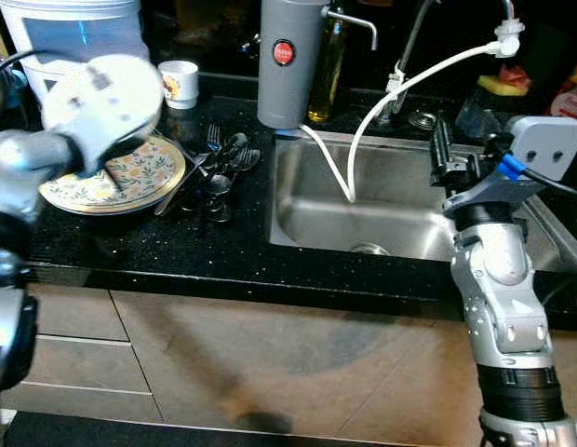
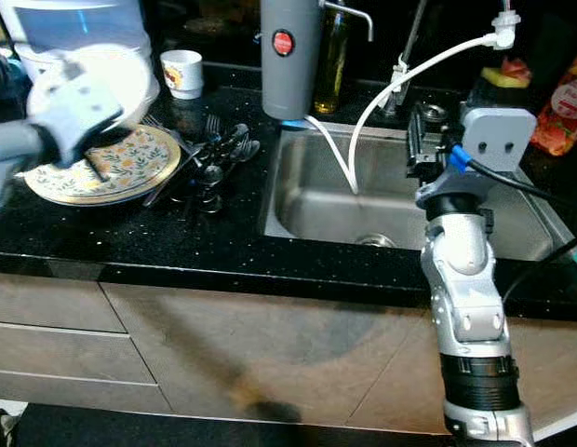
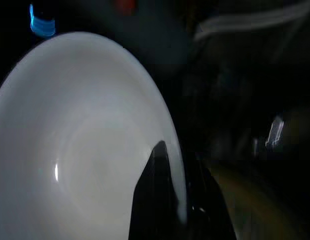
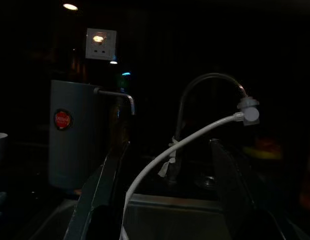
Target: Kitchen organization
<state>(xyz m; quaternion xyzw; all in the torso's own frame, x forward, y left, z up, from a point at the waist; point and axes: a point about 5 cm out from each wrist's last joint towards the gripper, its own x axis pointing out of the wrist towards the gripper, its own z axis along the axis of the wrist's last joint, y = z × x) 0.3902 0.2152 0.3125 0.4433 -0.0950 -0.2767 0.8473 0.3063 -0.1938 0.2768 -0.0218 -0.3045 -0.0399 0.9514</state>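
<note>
My left gripper is shut on the rim of a white bowl, with one black finger inside it and one outside. The bowl hangs just above a floral plate on the black counter, left of the sink. Forks and spoons lie in a loose pile between the plate and the steel sink. My right gripper is raised over the sink's right side. Its fingers are open and empty, pointing toward the faucet.
A grey canister with a red badge and an oil bottle stand at the sink's back left corner. A white hose droops into the basin. A small white cup and a large white container stand behind the plate.
</note>
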